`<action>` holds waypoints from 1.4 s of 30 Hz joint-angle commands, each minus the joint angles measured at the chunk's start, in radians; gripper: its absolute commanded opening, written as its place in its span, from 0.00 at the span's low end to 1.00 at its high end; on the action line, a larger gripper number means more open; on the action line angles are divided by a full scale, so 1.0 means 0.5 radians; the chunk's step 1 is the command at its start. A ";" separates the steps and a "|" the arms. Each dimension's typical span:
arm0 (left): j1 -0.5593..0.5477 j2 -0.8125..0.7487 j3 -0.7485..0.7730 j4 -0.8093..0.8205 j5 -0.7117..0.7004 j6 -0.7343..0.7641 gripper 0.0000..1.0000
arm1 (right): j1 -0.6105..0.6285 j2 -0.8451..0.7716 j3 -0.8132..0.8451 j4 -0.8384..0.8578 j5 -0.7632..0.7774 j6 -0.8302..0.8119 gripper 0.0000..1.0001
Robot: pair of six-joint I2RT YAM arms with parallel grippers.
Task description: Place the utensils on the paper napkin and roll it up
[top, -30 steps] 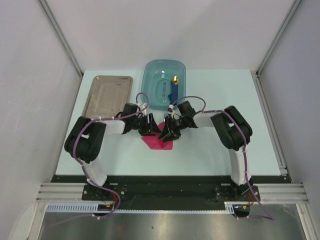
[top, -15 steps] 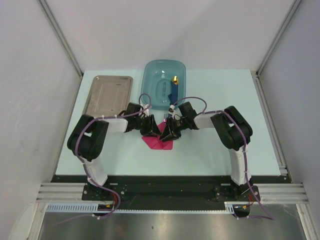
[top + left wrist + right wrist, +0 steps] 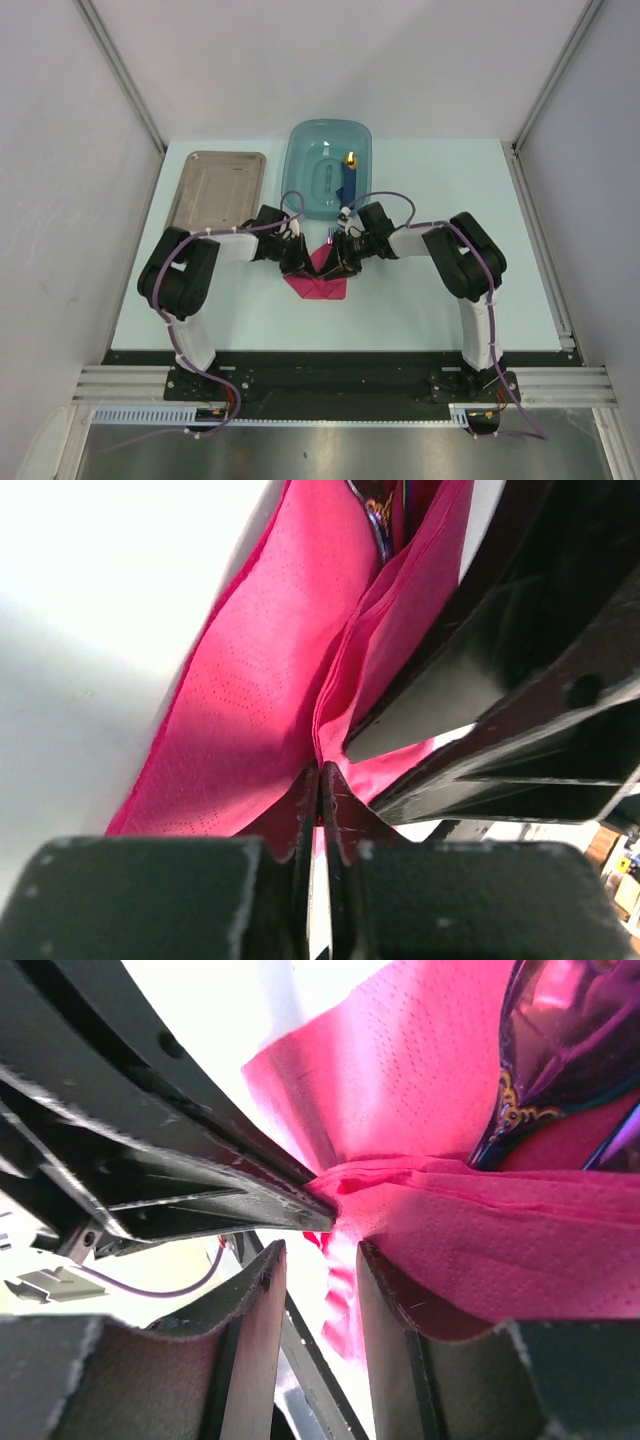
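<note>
The paper napkin [image 3: 318, 284] lies on the table [image 3: 450, 190] between my two arms, folded up over the utensils [image 3: 560, 1050], so I judge the rolling has begun. My left gripper [image 3: 320, 778] is pressed together, pinching a pink fold. My right gripper [image 3: 320, 1250] stands slightly spread, the napkin's edge in its gap but unclamped. Next it should close there and turn the fold over the cutlery.

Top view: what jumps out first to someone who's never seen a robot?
The bright pink paper napkin at centre, with the left gripper and right gripper meeting over it. Behind it sits a teal tub, and left of that a metal tray.
</note>
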 commanded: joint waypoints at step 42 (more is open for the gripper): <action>0.048 -0.140 -0.014 -0.083 -0.144 0.165 0.14 | 0.054 -0.088 0.111 -0.091 0.572 -0.231 0.08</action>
